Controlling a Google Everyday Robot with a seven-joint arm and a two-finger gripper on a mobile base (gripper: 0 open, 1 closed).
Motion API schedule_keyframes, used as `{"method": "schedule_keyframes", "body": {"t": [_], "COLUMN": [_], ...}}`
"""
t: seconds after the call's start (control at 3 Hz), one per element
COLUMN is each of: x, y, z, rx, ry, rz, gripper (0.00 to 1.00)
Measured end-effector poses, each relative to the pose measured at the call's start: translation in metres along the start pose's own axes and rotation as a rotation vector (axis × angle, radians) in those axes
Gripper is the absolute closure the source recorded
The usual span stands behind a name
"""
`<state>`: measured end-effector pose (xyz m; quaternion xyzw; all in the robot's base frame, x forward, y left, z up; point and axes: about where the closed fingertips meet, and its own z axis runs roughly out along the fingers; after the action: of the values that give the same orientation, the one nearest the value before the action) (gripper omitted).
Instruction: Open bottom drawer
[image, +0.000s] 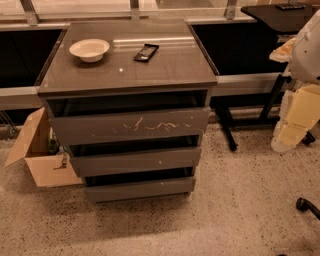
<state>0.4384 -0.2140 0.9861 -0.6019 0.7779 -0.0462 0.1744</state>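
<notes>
A dark grey-brown cabinet (130, 67) stands on a speckled floor with three handleless drawers. The bottom drawer (139, 189) is the narrowest, with a plain front, and sits pushed in under a dark gap. Above it is the medium drawer (135, 161) with a small pale speck, and the widest drawer (130, 126) with pale scratch marks. My gripper (292, 122), white and cream, hangs at the right edge of the view, well to the right of the cabinet and apart from every drawer.
A white bowl (89, 49) and a flat black object (146, 52) lie on the cabinet top. An open cardboard box (37, 150) stands against the cabinet's left side. A black desk frame (227, 127) and a chair caster (306, 205) are on the right.
</notes>
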Motion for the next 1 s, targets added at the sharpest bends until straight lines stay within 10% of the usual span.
{"method": "schedule_keyframes", "body": {"t": [0.67,1.0], "x": [-0.006,-0.019], "y": [0.003,0.013], "z": [0.026,0.088], "rx": [-0.037,-0.146], "ry": [-0.084,-0.250], "rz": [-0.028,-0.080], "gripper": [0.00,0.00]}}
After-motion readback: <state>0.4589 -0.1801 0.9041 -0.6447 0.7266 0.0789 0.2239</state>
